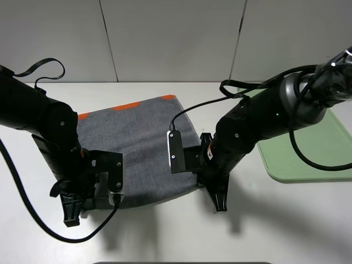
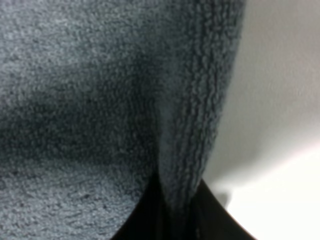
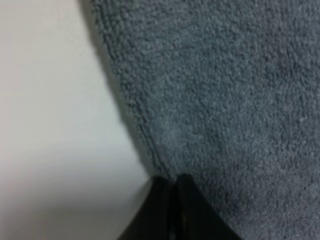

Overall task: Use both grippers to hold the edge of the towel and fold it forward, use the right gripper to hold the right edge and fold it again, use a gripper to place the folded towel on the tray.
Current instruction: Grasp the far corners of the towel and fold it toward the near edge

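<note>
Grey terry towel (image 1: 140, 148) is laid on the desk (image 1: 165, 242) between the two sets of jaws. Its hem (image 2: 202, 100) is pinched in the closed jaws of the left gripper (image 2: 175, 215), and likewise in those of the right gripper (image 3: 170, 185). Beyond the right jaws, the tray (image 1: 330, 148) is seen.

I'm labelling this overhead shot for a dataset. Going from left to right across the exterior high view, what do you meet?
In order: left gripper → dark grey towel → right gripper → pale green tray.
</note>
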Controlling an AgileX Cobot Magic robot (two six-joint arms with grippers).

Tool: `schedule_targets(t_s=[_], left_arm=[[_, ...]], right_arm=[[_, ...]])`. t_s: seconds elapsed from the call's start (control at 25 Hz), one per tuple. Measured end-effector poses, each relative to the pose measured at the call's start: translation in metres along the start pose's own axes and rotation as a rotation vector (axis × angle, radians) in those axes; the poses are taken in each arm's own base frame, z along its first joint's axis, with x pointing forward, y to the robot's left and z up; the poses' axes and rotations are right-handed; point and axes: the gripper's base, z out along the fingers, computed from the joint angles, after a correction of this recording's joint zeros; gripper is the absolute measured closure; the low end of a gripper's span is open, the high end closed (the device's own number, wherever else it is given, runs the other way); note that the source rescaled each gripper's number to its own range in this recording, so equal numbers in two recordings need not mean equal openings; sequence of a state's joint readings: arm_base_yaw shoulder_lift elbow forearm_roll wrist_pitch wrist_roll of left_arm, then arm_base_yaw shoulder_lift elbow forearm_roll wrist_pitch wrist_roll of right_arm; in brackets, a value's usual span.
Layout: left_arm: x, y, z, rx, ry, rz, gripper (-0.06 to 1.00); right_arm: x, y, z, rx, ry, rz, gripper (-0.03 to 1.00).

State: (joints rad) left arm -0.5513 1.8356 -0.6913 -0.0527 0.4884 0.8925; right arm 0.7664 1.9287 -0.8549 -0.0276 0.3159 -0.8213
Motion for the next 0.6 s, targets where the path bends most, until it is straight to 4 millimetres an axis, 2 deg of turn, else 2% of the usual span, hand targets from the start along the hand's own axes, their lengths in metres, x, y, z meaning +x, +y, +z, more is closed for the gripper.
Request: schedule_targets(t_s=[0.44, 0.6], left_arm=[[-0.0001, 0.0, -0.0008, -0.003, -0.003, 0.0, 0.94], [0.0006, -0.0013, -0.007, -0.012, -0.013, 0.001, 0.94]], right_arm=[[0.0003, 0.0005, -0.0004, -0.005, 0.003, 0.006, 0.97], [0.0005, 0.0005, -0.0084, -0.011, 0.009, 0.009, 0.97]])
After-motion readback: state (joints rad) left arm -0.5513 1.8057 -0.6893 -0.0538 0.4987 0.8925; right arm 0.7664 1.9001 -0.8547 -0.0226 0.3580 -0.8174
